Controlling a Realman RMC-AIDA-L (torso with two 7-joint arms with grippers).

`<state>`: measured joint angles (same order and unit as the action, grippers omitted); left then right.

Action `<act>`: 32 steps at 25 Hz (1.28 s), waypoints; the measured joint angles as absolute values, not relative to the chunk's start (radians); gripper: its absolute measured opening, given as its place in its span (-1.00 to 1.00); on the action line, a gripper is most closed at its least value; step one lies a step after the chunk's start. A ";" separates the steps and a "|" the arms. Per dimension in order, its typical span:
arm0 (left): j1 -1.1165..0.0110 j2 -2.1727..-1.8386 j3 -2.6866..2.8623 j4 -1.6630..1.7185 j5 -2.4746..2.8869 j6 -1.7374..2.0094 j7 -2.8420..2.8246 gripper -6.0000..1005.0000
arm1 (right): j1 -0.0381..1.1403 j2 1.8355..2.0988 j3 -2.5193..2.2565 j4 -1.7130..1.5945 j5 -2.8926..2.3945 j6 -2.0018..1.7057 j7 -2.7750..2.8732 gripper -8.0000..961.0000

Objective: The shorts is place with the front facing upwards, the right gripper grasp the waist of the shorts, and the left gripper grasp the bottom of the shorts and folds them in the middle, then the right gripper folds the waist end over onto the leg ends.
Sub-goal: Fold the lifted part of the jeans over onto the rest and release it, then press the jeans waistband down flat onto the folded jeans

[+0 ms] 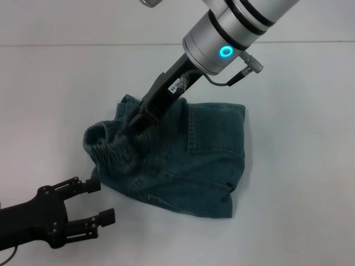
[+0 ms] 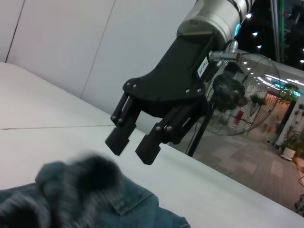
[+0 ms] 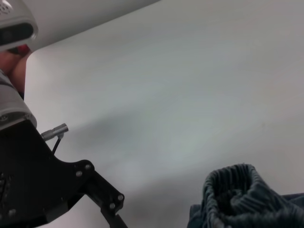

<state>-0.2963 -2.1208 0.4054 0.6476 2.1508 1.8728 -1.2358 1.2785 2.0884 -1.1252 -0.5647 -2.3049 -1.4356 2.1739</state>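
Left gripper [image 1: 94, 204] sits nearest, at the front-left corner of the bench [image 1: 299, 183], fingers spread wide with nothing between them. It hovers just off the waistband end of the shorts, not touching the cloth.

Bench: plain white surface, carrying only the garment.

Shorts [image 1: 188, 160]: blue-green denim, lying near the middle of the bench, folded into a rough rectangle. Back pocket panel faces up on the right half. Elastic waistband [image 1: 108, 145] is bunched and puckered at the left end, standing up in a loose ring; the right wrist view shows that ring [image 3: 232, 190] open at the top.

Right gripper [image 1: 145, 115]: comes down from the far side on a silver arm with a lit teal ring, black fingers angled toward the upper left part of the shorts, just behind the waistband. In the left wrist view the same gripper [image 2: 134, 141] hangs above the denim [image 2: 95, 194], its two fingers parted by a narrow gap, holding nothing, clear of the cloth.
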 joint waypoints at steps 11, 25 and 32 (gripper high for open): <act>-0.296 -2.124 0.408 0.642 2.175 1.857 -1.238 0.72 | 1.259 2.060 -1.122 -0.587 -2.333 -1.490 2.208 0.25; -0.389 -2.126 0.403 0.551 2.166 1.863 -1.238 0.72 | 0.909 2.031 -0.907 -0.845 -2.152 -1.598 2.078 1.00; -0.515 -2.140 0.400 0.441 2.137 1.689 -1.233 0.72 | 0.639 1.981 -0.777 -0.789 -1.879 -1.697 1.806 0.99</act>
<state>-0.5147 -2.1405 0.3997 0.4408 2.1371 1.6891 -1.2331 0.6393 1.9807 -0.7774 -0.7894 -1.8786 -1.6972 1.8061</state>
